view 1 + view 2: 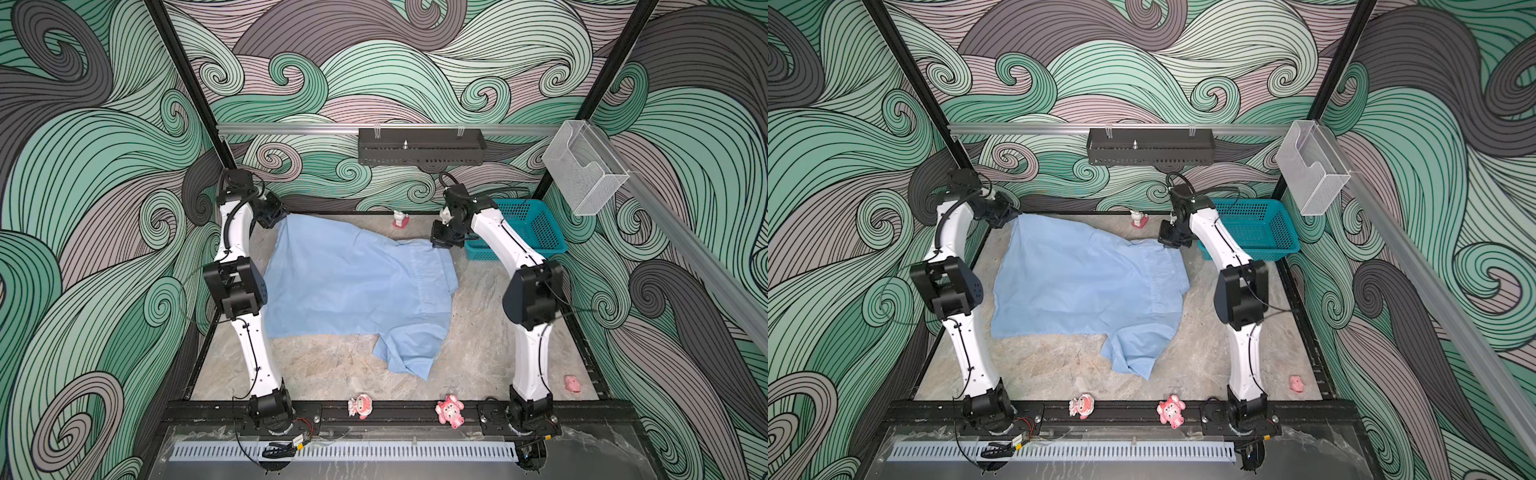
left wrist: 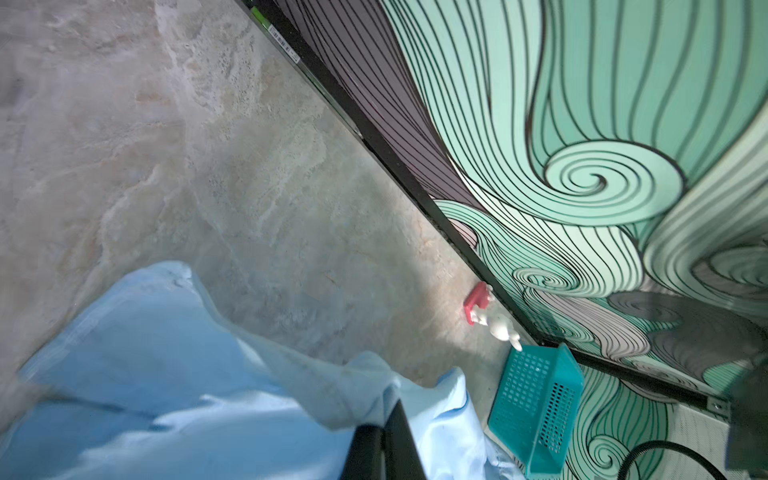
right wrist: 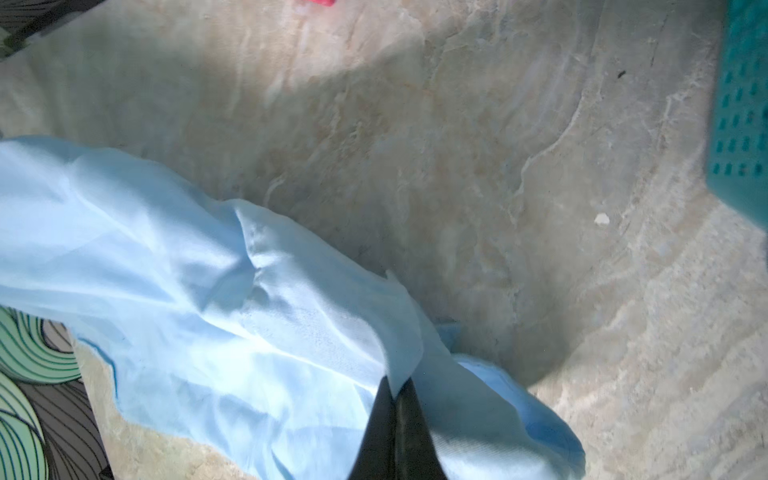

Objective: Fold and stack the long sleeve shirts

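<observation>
Left wrist: tool (image 2: 383,417) perhaps on shirt (image 2: 166,374)

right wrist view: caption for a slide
Right hand pinching an edge of the light blue shirt, marbled tabletop beyond.

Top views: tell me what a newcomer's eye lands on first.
The light blue shirt sprawls across the middle of the marbled table, rumpled, not yet folded. The left tool and right tool each pinch its far edge, shut on the fabric. A teal basket sits in the far right corner.
</observation>
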